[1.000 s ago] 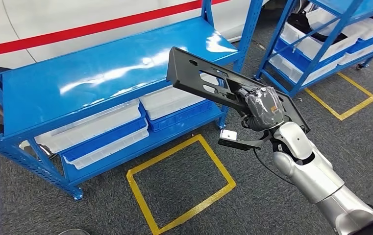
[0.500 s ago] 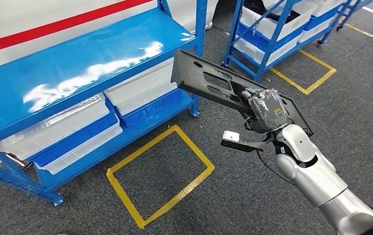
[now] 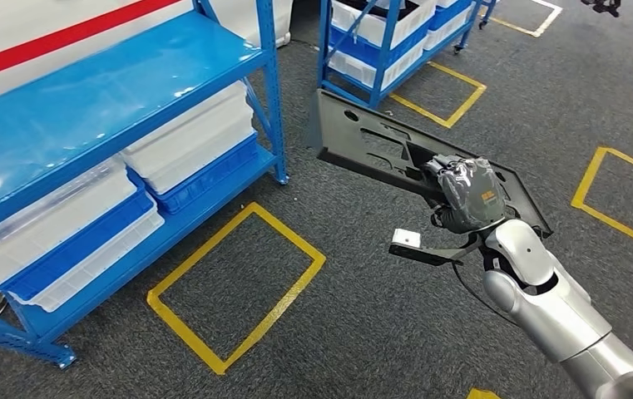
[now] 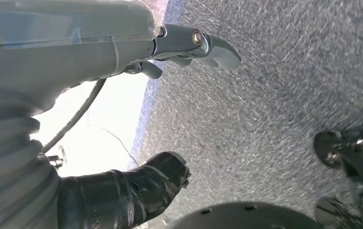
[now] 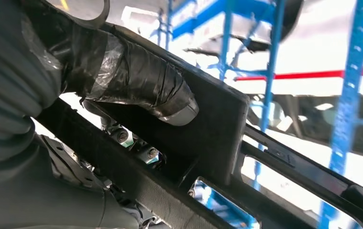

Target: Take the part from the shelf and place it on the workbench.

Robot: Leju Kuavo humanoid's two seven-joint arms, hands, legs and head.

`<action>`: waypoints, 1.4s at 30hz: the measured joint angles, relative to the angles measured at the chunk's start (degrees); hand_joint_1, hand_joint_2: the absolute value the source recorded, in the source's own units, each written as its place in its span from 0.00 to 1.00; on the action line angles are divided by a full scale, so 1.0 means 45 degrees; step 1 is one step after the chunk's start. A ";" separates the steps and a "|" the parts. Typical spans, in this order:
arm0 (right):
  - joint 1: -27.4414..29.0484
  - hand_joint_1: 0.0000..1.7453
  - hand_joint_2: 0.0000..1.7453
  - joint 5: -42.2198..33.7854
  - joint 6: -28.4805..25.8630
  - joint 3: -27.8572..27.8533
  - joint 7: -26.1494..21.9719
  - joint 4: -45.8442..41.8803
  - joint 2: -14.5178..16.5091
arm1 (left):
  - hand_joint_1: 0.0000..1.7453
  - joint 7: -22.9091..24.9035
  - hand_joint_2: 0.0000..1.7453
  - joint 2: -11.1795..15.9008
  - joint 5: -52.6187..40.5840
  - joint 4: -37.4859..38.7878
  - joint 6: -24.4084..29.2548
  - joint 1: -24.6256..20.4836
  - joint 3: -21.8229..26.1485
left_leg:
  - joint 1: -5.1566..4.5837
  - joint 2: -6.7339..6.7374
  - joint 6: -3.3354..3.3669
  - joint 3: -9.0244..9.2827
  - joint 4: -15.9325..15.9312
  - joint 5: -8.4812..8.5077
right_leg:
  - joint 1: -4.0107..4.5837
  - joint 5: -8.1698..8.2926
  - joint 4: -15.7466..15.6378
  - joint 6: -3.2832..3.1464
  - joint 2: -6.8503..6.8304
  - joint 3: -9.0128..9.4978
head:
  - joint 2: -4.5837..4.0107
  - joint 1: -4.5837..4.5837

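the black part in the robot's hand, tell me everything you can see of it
The black part is a long, flat panel, matte like moulded plastic, with slot-shaped cutouts, small round holes and a raised rim. It is off the shelf, held in the air above the grey carpet, tilted, its far end pointing toward the blue shelf. The right hand grips it near one end; in the right wrist view the taped thumb presses on its face. Nothing else touches it.

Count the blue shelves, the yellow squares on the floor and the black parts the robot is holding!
Blue shelves: 2
Yellow floor squares: 6 in view, some cut off
Black part, in the right hand: 1
Total: 9
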 joint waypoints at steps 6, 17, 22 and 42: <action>-0.0186 1.00 1.00 -0.0189 0.0480 -0.0056 0.0044 -0.0090 -0.0059 | 0.00 -0.0007 1.00 0.0050 -0.0004 -0.0016 -0.0114 -0.0007 0.0073 | 0.0046 0.0532 -0.0446 -0.0633 0.0534 0.0227 | 0.0268 -0.0438 -0.2640 -0.0445 -0.0440 0.1609 | 0.0000 -0.0024; -0.0886 1.00 1.00 -0.0165 0.0772 0.0006 0.0092 0.0016 -0.0079 | 0.00 -0.0028 1.00 0.0063 -0.0072 -0.0012 -0.0166 0.0042 0.0211 | 0.0185 -0.1555 -0.0327 0.0395 0.1535 -0.1339 | 0.0370 0.0554 -0.2504 -0.0876 0.0885 0.0333 | 0.0000 -0.0030; -0.1035 1.00 1.00 -0.0199 0.0846 0.0078 0.0144 0.0063 -0.0210 | 0.00 -0.0340 1.00 0.0053 -0.0073 -0.0016 -0.0250 0.0025 0.0267 | 0.0164 -0.1781 -0.0271 0.1017 0.0154 -0.0930 | 0.0200 0.1030 -0.2680 -0.0478 0.1498 0.0092 | -0.0001 -0.0028; -0.1201 1.00 1.00 -0.0214 0.0926 0.0197 0.0236 0.0234 -0.0574 | 0.00 -0.0446 1.00 -0.0062 0.0012 -0.0016 -0.0139 0.0019 0.0396 | 0.0229 -0.0799 -0.0651 -0.0778 0.2731 -0.1953 | 0.0360 0.0097 -0.2721 -0.0955 0.0142 0.1080 | 0.0000 -0.0008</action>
